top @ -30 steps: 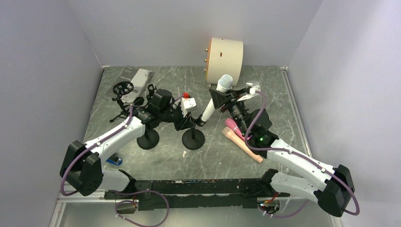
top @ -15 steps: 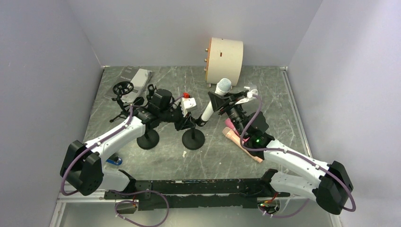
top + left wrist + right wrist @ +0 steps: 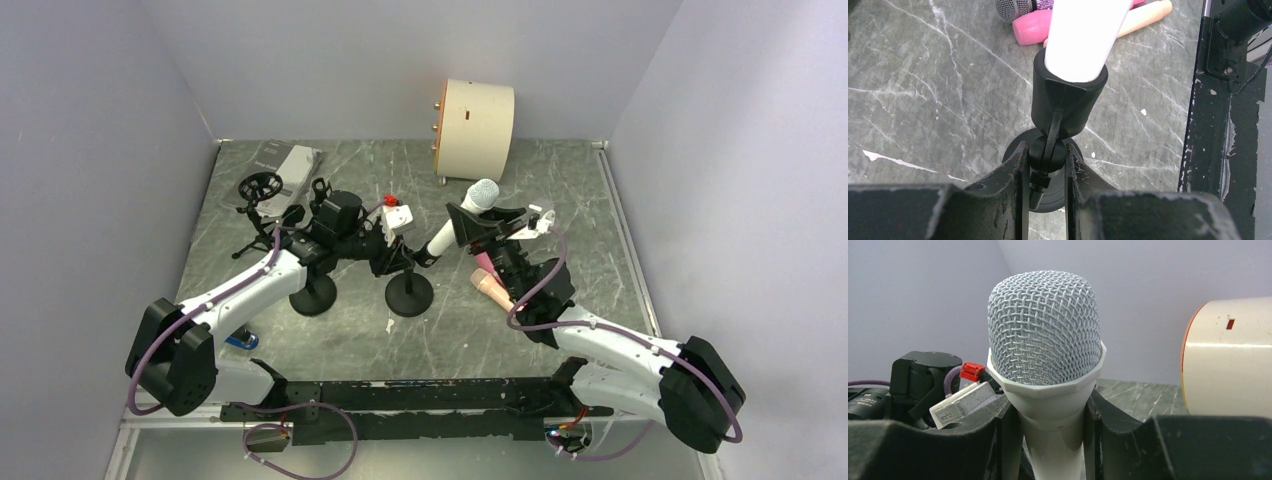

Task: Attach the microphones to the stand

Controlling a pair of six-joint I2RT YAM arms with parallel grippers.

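Observation:
The white microphone (image 3: 450, 228) with a pale-blue mesh head (image 3: 1045, 340) leans up to the right. Its tail sits in the black clip (image 3: 1068, 100) of the stand (image 3: 408, 294). My right gripper (image 3: 1048, 415) is shut on the microphone's neck just below the head. My left gripper (image 3: 1045, 155) is shut on the stand's swivel joint under the clip, above the round base. The pink microphone (image 3: 1032, 29), the peach one (image 3: 1148, 12) and the purple glitter one (image 3: 1018, 6) lie on the table beyond the stand. In the top view the peach one (image 3: 492, 287) lies beside my right arm.
A second black stand (image 3: 313, 295) rises under my left arm. A cream cylinder (image 3: 475, 120) lies at the back wall. A grey booklet (image 3: 285, 160) and a black wheel-topped fixture (image 3: 262, 187) occupy the back left. A black rail (image 3: 420, 395) runs along the near edge.
My right gripper has swung the white microphone's head to the right and lower, so it leans flatter. The left gripper and the stand have not moved.

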